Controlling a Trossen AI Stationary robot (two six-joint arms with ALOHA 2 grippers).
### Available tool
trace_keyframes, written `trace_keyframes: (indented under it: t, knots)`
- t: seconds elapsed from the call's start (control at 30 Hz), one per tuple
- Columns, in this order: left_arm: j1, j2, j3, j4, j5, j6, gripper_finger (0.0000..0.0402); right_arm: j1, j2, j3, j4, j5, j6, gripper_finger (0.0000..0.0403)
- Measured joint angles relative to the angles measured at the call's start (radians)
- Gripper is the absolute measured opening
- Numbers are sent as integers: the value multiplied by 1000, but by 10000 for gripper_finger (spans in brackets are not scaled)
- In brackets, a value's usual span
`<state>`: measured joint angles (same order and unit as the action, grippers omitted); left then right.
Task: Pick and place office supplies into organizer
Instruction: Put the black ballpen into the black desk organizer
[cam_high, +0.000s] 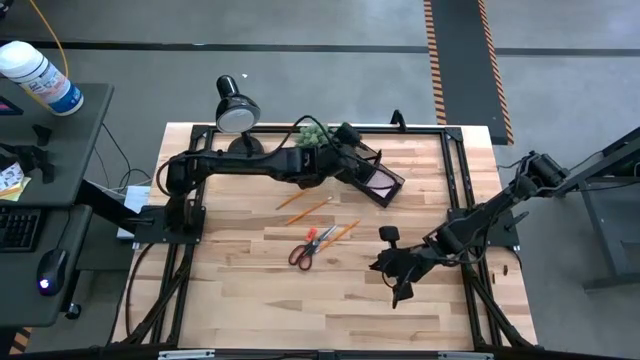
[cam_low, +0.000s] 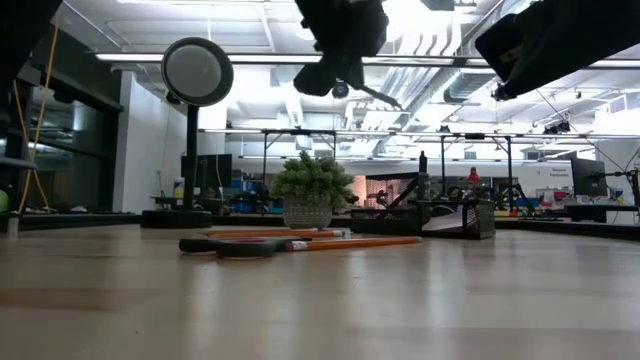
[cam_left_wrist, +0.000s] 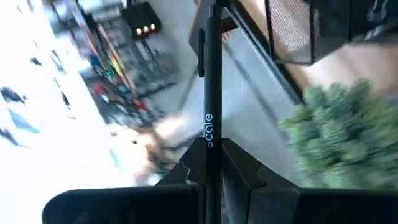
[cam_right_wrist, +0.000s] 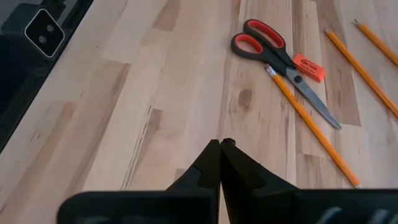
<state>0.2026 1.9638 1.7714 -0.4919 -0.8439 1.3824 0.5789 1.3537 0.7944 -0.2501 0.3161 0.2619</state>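
Placement is the step in hand: the left tool is clamped on a dark pen, held above the back of the table beside the plant and the organizer. Next, I judge, the pen must line up over the pen cup before release. The right tool waits pinched shut and empty near the scissors, pencils and eraser.
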Motion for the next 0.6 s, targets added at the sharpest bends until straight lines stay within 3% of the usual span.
trace_keyframes:
  t: [0.27,0.6]
  knots:
    - [23,55,-43,171,-40,497,3,0,0,0,0,0,-5,0]
    - [67,175,-47,319,-87,698,2,43,0,0,3,18,-17,0]
